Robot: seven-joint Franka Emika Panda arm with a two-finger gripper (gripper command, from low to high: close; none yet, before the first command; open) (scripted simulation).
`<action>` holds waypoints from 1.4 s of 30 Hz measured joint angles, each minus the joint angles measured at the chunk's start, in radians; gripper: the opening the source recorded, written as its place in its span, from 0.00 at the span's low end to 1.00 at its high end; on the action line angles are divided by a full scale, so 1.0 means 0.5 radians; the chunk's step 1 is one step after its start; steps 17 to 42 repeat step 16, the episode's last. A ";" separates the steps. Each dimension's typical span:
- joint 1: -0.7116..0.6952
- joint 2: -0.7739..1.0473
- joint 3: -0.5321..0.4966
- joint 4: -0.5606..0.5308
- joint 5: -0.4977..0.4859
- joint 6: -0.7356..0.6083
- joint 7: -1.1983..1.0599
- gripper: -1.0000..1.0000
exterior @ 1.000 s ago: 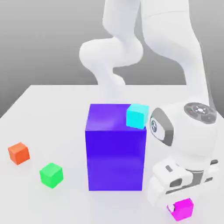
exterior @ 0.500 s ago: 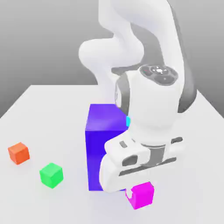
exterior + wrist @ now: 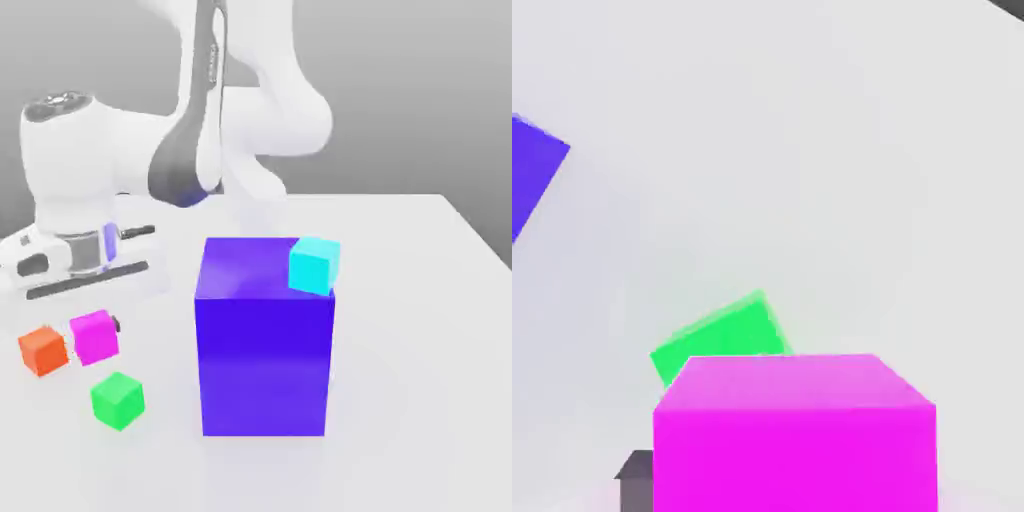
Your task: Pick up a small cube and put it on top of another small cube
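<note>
One tool (image 3: pixel 95 325) seems to be pinching the magenta cube (image 3: pixel 94 337), jaws about half open.

We see the small magenta cube (image 3: pixel 95 337), plain-faced and slightly tilted, near the tabletop's (image 3: pixel 400 400) left edge in the exterior view.

Worktop: pale, nearly white, plain, its far edge straight (image 3: pixel 420 300)
Right edge: slants outward toward the near side
Backdrop: plain grey beyond the far edge, lighter toward the upper part (image 3: pixel 420 100)
Light: bright and even, with a faint sheen on the near surface
</note>
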 joint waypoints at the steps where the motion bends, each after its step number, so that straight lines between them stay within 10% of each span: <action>1: 0.015 0.020 -0.008 -0.001 0.026 0.022 -0.021 0.00; 13: -0.007 0.403 0.097 0.009 0.417 0.371 -0.304 0.00; 14: -0.018 0.433 0.113 0.008 0.444 0.398 -0.323 1.00; 42: -0.018 0.433 0.113 0.008 0.444 0.398 -0.323 1.00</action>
